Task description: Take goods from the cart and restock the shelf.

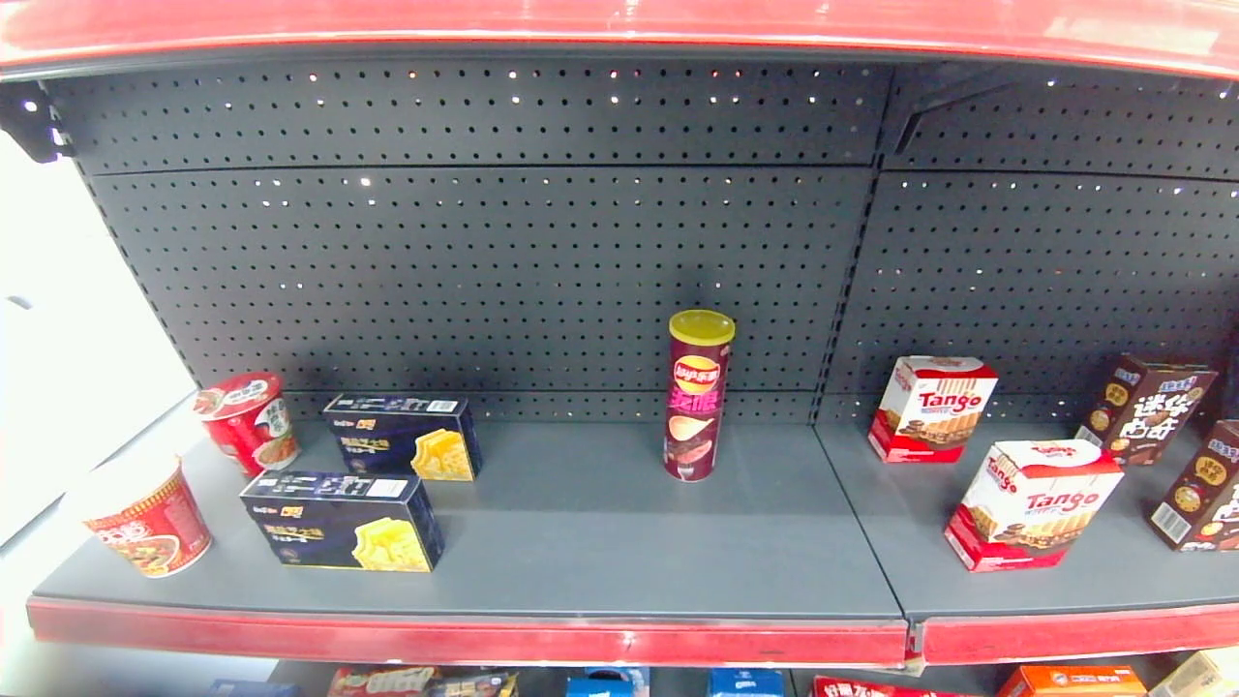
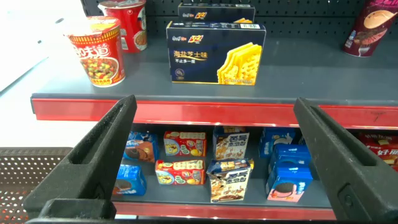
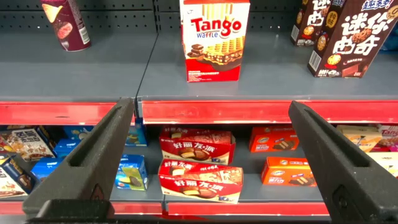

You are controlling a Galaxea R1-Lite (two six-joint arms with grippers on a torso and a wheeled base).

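Shelf [image 1: 581, 542] faces both grippers, its grey deck partly stocked.

1. The left gripper [image 2: 214, 106] is level and points at the red front edge [image 2: 205, 112]. Its fingers are spread wide with nothing between them.
2. The right gripper [image 3: 211, 106] has the same pose, jaws wide apart and nothing held, before the deck's seam.
3. Beyond the left gripper a dark blue box [image 2: 214, 53] stands upright and hides most of a second blue box [image 1: 405, 436] behind it. Beside them are two red noodle cups [image 2: 96, 53] [image 2: 127, 25]. The front cup is washed out by glare in the head view.
4. Beyond the right gripper a wafer box [image 3: 214, 40] stands near the front, with another wafer box [image 1: 931, 408] farther back. The brown boxes [image 1: 1145, 409] at the far right are cut by the frame edge.
5. A chip can [image 1: 699, 394] stands upright alone at mid-deck, well apart from the boxes. Both wrist views crop its lid.
6. The lower tier [image 3: 199, 171] holds packed cartons (blue and red ones among them). The head view shows only their tops.
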